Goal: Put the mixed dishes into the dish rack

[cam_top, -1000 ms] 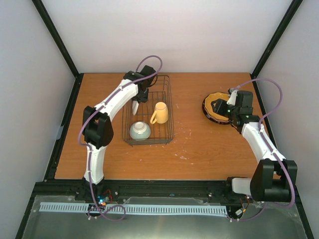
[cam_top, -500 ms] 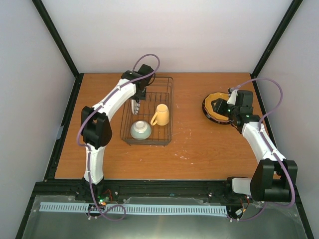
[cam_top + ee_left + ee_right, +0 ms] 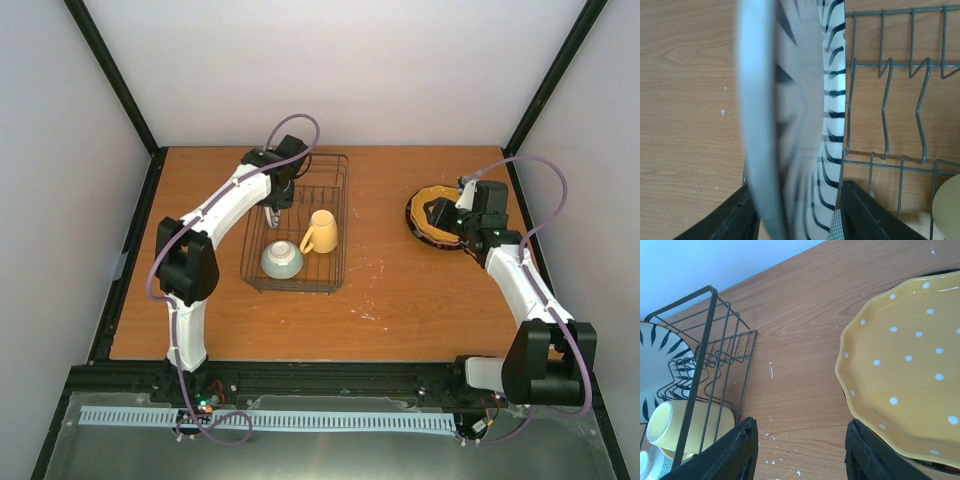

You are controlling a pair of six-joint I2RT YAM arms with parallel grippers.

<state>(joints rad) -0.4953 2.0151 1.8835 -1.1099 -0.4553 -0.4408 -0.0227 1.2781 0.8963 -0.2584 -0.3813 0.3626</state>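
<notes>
The dark wire dish rack point(image 3: 343, 222) holds a pale blue-green bowl point(image 3: 281, 261) and a yellow mug point(image 3: 322, 230) standing upside down. A white plate with black stripes point(image 3: 832, 100) stands on edge at the rack's left side, also visible from the right wrist point(image 3: 660, 355). My left gripper point(image 3: 795, 186) is open, one jaw either side of this blurred plate. The right gripper point(image 3: 801, 424) is open over bare wood beside the orange-yellow scalloped plate point(image 3: 910, 370), which tops a stack point(image 3: 425, 196).
Rack divider wires point(image 3: 885, 105) rise just right of the striped plate, and the mug point(image 3: 670, 427) lies behind the rack's near wall. White crumbs dot the wood point(image 3: 772, 462). A dark plate rim point(image 3: 412, 224) shows under the scalloped plate.
The left gripper has moved a little toward the front with the striped plate, which now stands more upright. The rack has shifted slightly. The right arm has not moved.
</notes>
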